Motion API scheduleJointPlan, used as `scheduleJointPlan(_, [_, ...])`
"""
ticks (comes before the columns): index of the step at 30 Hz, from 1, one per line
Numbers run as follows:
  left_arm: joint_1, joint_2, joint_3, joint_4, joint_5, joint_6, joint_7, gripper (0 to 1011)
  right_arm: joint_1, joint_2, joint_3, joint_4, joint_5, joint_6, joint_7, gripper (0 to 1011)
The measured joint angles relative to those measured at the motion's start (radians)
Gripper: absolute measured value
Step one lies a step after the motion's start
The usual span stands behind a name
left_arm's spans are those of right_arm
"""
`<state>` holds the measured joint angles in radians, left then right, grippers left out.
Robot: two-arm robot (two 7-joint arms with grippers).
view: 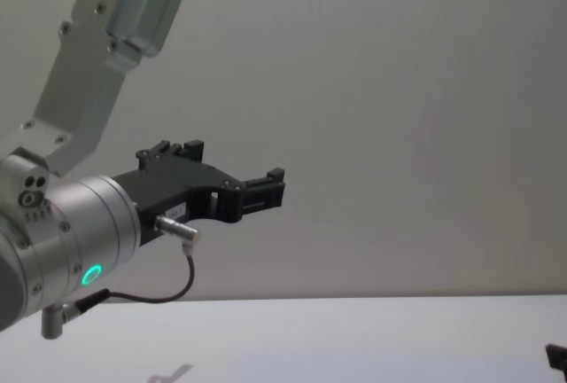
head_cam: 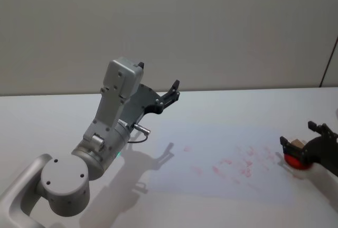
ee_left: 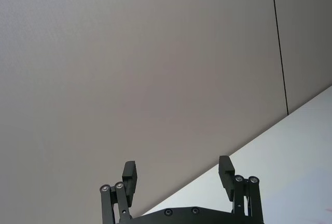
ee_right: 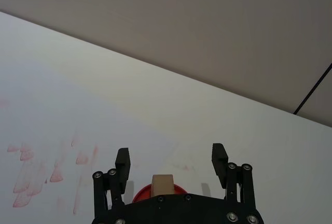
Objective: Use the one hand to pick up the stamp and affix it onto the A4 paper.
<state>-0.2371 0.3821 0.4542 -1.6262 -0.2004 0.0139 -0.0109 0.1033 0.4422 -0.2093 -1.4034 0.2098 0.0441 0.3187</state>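
The right gripper (head_cam: 300,144) sits low at the right edge of the head view, its short black fingers (ee_right: 122,160) spread apart with open space on either side of the stamp (ee_right: 162,184), so nothing is clamped. The stamp (head_cam: 298,144), a small light-brown wooden block, stands upright between those fingers on a round red ink pad (ee_right: 142,194), whose red rim (head_cam: 296,160) shows beneath the gripper's black body. Whether the fingers touch the block's sides cannot be told, though the right wrist view shows a clear gap beside each finger. Just beside the pad, toward the robot's left, lies the A4 paper (head_cam: 211,157) flat on the white table (head_cam: 47,117); it bears a scatter of pink stamp marks (head_cam: 232,165), which the right wrist view shows as a cluster of red smudges (ee_right: 36,175) near the gripper. Nothing stands on the paper between the pad and the marks. Well apart on the left, the left gripper (head_cam: 171,92) is held raised above the table on its silver wrist with a green light (view: 89,274), its fingers (ee_left: 129,175) parted and empty, pointing toward the plain grey wall (ee_left: 155,68).
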Motion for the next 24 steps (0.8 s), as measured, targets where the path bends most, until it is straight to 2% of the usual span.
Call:
scheduleJointPlan(4, [0.0,0.0,0.0,0.0,0.0,0.0,0.0,1001,0.001,-0.002,0.001,-0.012,0.006,-0.002,-0.012,1001])
scheduleJointPlan(24, [0.0,0.0,0.0,0.0,0.0,0.0,0.0,1001,-0.01,-0.013,0.003,-0.06,0.024,-0.005,-0.101,1001])
